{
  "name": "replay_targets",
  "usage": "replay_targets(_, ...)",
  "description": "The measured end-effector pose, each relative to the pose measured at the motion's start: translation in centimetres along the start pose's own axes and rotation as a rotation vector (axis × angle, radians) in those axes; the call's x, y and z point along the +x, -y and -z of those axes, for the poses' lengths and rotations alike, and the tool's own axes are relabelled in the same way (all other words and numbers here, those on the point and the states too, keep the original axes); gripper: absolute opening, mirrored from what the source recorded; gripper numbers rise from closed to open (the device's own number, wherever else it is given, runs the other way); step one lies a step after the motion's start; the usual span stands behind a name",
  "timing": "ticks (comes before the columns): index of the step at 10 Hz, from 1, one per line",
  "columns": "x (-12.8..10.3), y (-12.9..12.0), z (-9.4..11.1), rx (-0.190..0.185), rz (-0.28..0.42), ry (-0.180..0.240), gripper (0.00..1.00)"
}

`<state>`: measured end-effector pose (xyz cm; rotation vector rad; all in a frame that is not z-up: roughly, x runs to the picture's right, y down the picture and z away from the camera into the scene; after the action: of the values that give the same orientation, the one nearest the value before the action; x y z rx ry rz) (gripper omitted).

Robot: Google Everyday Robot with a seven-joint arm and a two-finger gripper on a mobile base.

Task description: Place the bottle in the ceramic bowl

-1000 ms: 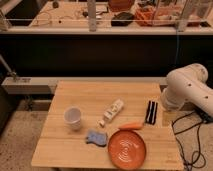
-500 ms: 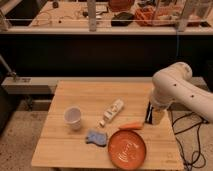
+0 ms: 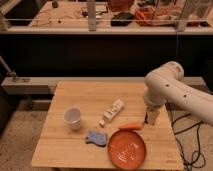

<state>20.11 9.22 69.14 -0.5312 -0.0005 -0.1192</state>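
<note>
The white bottle (image 3: 112, 111) lies on its side near the middle of the wooden table (image 3: 85, 95). The orange-red ceramic bowl (image 3: 127, 148) sits at the table's front, right of centre. My gripper (image 3: 151, 118) hangs down from the white arm (image 3: 167, 82) over the table's right side. It is to the right of the bottle, behind and to the right of the bowl, and well above the tabletop. It holds nothing that I can see.
A white cup (image 3: 73, 117) stands on the left of the table. A blue sponge (image 3: 96, 137) lies in front of the bottle. An orange carrot (image 3: 131, 126) lies between bottle and bowl, just left of the gripper. Cables (image 3: 187, 142) hang off the table's right edge.
The arm has swung leftward from the right edge to over the table's right side. The bottle, bowl, cup, sponge and carrot have not moved.
</note>
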Motion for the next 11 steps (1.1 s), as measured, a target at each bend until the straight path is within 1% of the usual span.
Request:
replay_targets(1, -0.9, 0.4, -0.1, 0.003, 0.021, 0.002, 0.8)
replay_targets(4, -1.0, 0.8, -0.3, 0.01, 0.062, 0.004, 0.8)
replay_targets(7, -3.0, 1.9, -0.5, 0.019, 0.12, 0.013, 0.8)
replay_targets(10, -3.5, 2.5, -0.7, 0.029, 0.175, 0.02, 0.8)
replay_targets(11, -4.0, 3.1, -0.8, 0.033, 0.197, 0.025, 0.8)
